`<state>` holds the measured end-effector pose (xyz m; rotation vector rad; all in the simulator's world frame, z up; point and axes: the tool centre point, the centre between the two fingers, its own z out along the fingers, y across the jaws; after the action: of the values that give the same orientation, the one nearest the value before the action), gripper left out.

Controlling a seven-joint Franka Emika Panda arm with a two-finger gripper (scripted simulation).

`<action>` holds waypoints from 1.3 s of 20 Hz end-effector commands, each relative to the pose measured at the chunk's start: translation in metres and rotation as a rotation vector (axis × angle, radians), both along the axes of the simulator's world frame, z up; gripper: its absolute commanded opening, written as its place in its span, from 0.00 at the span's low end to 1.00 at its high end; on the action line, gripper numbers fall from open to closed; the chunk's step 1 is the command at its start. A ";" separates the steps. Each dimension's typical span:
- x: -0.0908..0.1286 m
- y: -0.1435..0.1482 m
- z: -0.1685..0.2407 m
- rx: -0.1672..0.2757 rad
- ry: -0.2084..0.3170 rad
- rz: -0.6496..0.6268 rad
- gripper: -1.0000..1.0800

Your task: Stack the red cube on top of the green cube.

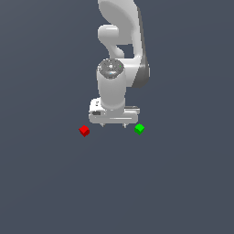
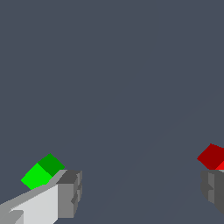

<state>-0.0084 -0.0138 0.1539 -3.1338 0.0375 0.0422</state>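
Red cube [image 1: 84, 131] sits lowest in the exterior view, so it reads as the nearest thing, on the dark grey surface [image 1: 114, 192] toward the exterior view's left. Green cube [image 1: 139, 129] lies on the same surface toward the exterior view's right, at almost the same depth. Both cubes are tiny against the white arm [image 1: 119, 41]. They lie well apart from each other, not stacked.

White gripper [image 1: 114, 124] hangs between the two cubes, pointing down, its wide body spanning most of the gap. Two short finger stubs show under the body; whether they touch the surface cannot be told from this view.

Wrist view: one grey finger pad [image 2: 70, 192] on a white finger at one edge, the other pad [image 2: 214, 188] at the opposite edge. Fingers spread wide, nothing between them but bare surface [image 2: 113, 87]. Green cube [image 2: 42, 171] shows just past the first finger, partly covered by it. Red cube [image 2: 212, 156] shows just past the second, cut by the frame edge. Neither cube sits inside the span of the fingers.
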 end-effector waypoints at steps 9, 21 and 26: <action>0.001 -0.023 -0.011 -0.003 -0.003 -0.091 0.96; -0.025 -0.133 -0.061 -0.015 -0.017 -0.536 0.96; -0.043 -0.162 -0.077 -0.017 -0.021 -0.673 0.96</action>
<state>-0.0463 -0.1687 0.0812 -2.9738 1.0161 0.0065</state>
